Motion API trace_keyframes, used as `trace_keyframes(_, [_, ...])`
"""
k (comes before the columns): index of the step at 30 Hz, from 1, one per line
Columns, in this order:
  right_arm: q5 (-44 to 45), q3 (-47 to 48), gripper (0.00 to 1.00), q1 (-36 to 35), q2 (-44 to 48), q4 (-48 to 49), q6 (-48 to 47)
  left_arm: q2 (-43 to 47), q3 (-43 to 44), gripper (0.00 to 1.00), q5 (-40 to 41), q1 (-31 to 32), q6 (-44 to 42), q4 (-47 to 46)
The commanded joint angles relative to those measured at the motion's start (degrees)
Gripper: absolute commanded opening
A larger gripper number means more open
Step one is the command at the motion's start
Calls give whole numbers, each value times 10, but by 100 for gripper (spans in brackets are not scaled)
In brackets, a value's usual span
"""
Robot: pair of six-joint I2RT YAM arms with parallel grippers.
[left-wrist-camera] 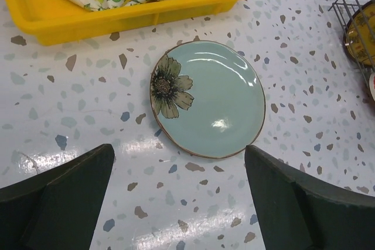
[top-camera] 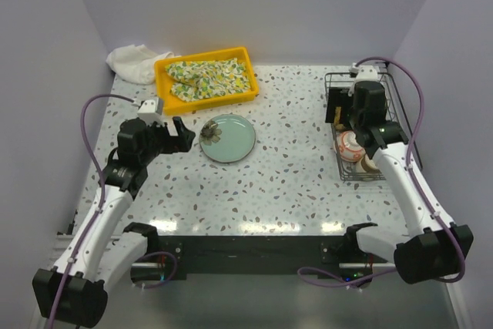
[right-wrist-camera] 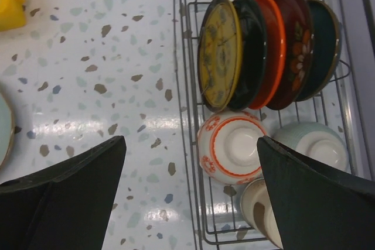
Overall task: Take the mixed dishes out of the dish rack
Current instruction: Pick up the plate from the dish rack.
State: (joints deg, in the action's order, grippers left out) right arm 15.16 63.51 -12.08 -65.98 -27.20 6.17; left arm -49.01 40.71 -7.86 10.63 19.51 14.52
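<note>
A pale green-blue plate [top-camera: 228, 139] with a dark flower lies flat on the table, just beyond my open left gripper [left-wrist-camera: 179, 156], whose fingers are empty. The dish rack [right-wrist-camera: 187, 57] stands at the right. Upright in its tines are a brown-yellow plate [right-wrist-camera: 218, 51], a black plate, an orange-red plate [right-wrist-camera: 261, 45] and darker dishes behind it. A red-patterned white bowl [right-wrist-camera: 231, 147], a celadon bowl [right-wrist-camera: 310, 144] and a tan cup [right-wrist-camera: 261, 212] lie overturned in front of them. My right gripper [right-wrist-camera: 192, 141] hangs open above the rack's left rim, holding nothing.
A yellow tray [top-camera: 163, 86] holding a floral cloth [top-camera: 209, 76] sits at the back left, with a white rag [top-camera: 132, 62] beside it. Walls close in on the left, right and rear. The rack's wire edge [top-camera: 333, 78] stands near the right wall.
</note>
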Motion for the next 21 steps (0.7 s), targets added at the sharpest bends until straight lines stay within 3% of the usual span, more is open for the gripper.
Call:
trace_keyframes(1, [7, 51, 98, 54, -27, 15, -36, 48, -34, 99, -22, 7, -46, 28])
trace_keyframes(10, [-28, 57, 98, 183, -96, 84, -32, 114, -103, 99, -12, 20, -54, 2])
trace_keyframes(21, [-125, 89, 90, 308, -176, 125, 18, 118, -103, 98, 43, 19, -68, -16])
